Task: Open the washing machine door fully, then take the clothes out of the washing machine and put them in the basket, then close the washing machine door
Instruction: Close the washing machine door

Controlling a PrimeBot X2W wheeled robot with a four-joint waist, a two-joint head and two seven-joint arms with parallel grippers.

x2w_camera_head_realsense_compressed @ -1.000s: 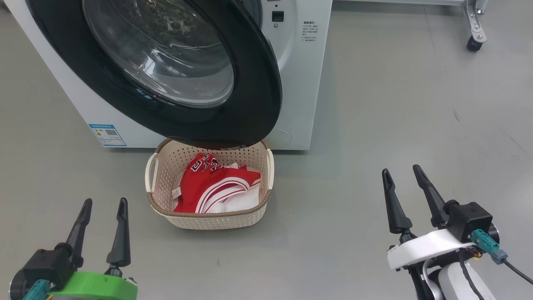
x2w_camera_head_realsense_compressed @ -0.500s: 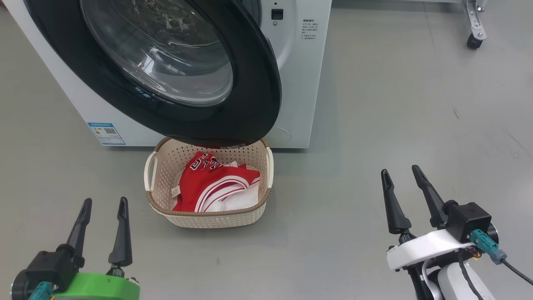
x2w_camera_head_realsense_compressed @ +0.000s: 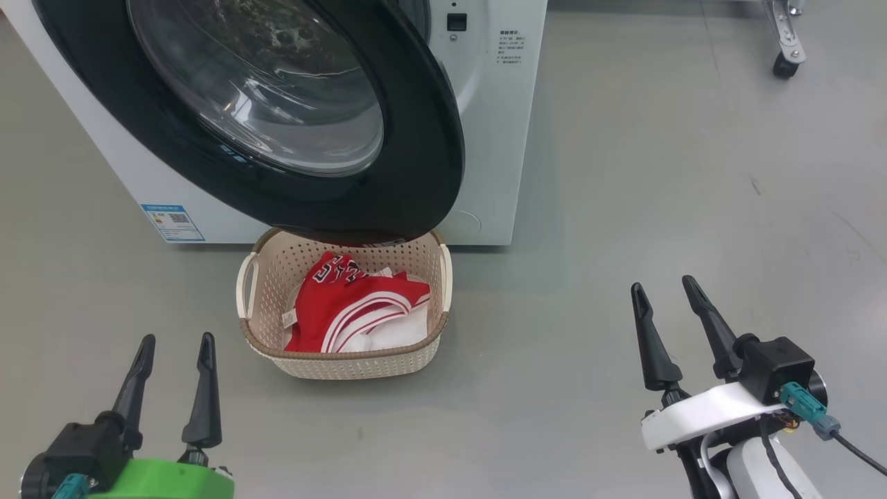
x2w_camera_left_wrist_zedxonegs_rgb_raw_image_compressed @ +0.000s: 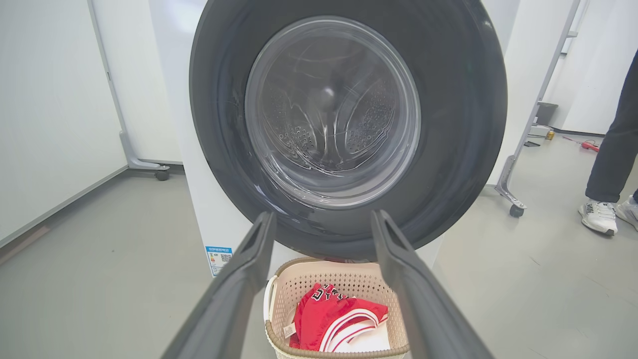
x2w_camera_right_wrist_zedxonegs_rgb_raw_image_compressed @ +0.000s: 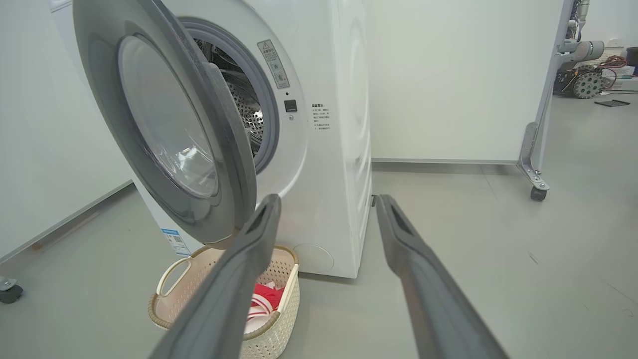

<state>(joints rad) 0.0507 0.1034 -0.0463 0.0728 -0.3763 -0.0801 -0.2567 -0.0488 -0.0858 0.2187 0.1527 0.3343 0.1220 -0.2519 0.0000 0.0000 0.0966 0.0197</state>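
Black long fingers of the left gripper (x2w_camera_head_realsense_compressed: 177, 337) stand wide apart at the lower left of the head view; they hold nothing and touch nothing. The right gripper (x2w_camera_head_realsense_compressed: 662, 282) at the lower right is spread in the same way, also empty, above the grey floor (x2w_camera_head_realsense_compressed: 624, 173). Both are well apart from the basket (x2w_camera_head_realsense_compressed: 346, 364), which stands on the floor just in front of the washing machine (x2w_camera_head_realsense_compressed: 499, 138). The red and white clothes (x2w_camera_head_realsense_compressed: 332, 305) lie inside the basket. The washing machine door (x2w_camera_head_realsense_compressed: 416, 138) is partly open and hangs over the basket, so the far rim of the basket is hidden under it. The top of the door and of the machine is cut off by the upper edge of the head view. The drum (x2w_camera_right_wrist_zedxonegs_rgb_raw_image_compressed: 246, 107) shows through the gap in the right wrist view, but I cannot tell if any cloth is left inside. A person (x2w_camera_left_wrist_zedxonegs_rgb_raw_image_compressed: 613, 149) is cut off at the right edge of the left wrist view. Compared with 1 second before, the whole head view has slid a little, so the camera moved; the 2 grippers are as open as before, and the door, basket and clothes keep the same places.
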